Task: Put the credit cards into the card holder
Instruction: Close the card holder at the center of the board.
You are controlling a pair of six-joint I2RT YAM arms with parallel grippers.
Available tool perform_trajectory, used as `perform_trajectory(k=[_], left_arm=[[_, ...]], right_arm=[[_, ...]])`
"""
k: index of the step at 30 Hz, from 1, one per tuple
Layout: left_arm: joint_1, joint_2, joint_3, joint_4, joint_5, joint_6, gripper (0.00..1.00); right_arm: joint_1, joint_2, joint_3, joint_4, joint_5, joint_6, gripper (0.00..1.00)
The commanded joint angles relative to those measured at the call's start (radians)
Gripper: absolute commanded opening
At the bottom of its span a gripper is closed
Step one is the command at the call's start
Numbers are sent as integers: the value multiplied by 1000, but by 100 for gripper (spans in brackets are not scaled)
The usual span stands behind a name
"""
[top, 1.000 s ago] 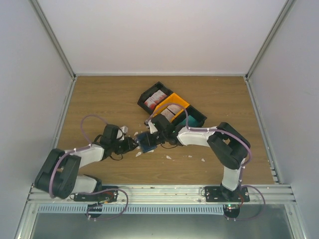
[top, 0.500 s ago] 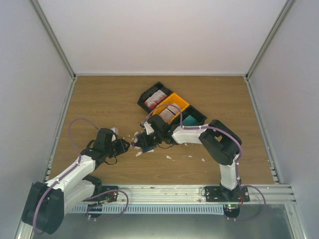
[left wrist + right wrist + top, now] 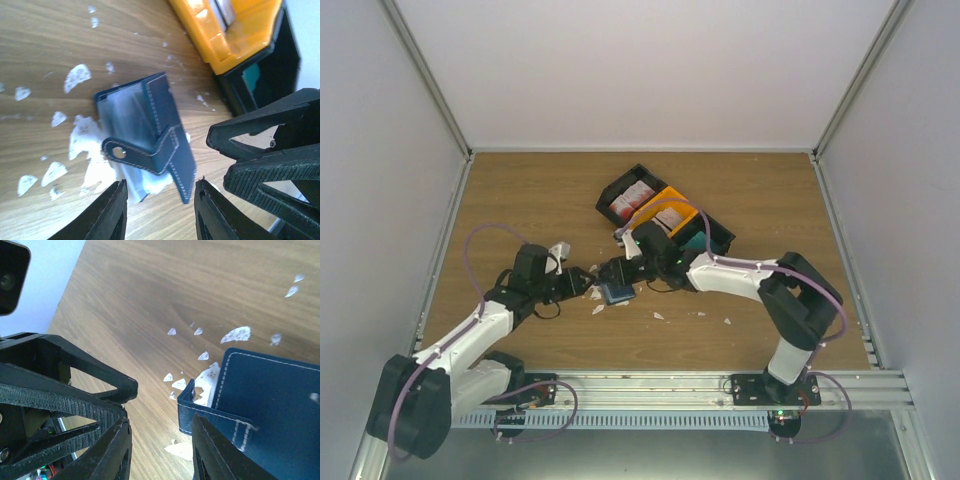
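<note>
**A:** Top view: where's the holder?
**B:** Mid-tabletop, between left hand and right hand, so both can reach it. Cards wait above.
**A:** Left view?
**B:** Left hand is loose, holding nothing. The holder is just in front.
**A:** Right view?
**B:** Right hand is loose too. The holder is lower right.

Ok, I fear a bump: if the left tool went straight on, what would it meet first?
Most likely the card holder, lying straight ahead of the left tool; depth is hard to judge.
</note>
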Motion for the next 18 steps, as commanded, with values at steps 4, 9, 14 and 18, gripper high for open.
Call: perform_trajectory(k=[4, 9, 14, 18], left_arm=[[-6, 40, 75, 97, 80, 35, 39], [-8, 73, 103, 96, 101, 35, 39], [-16, 101, 119, 99, 111, 40, 39], [-31, 152, 147, 98, 117, 61, 39]], right_arm=[[-29, -114, -96, 30, 119, 17, 35], [-35, -109, -102, -47, 186, -21, 34], [-18, -16, -26, -196, 238, -114, 33], [21, 59, 34, -275, 297, -161, 33]])
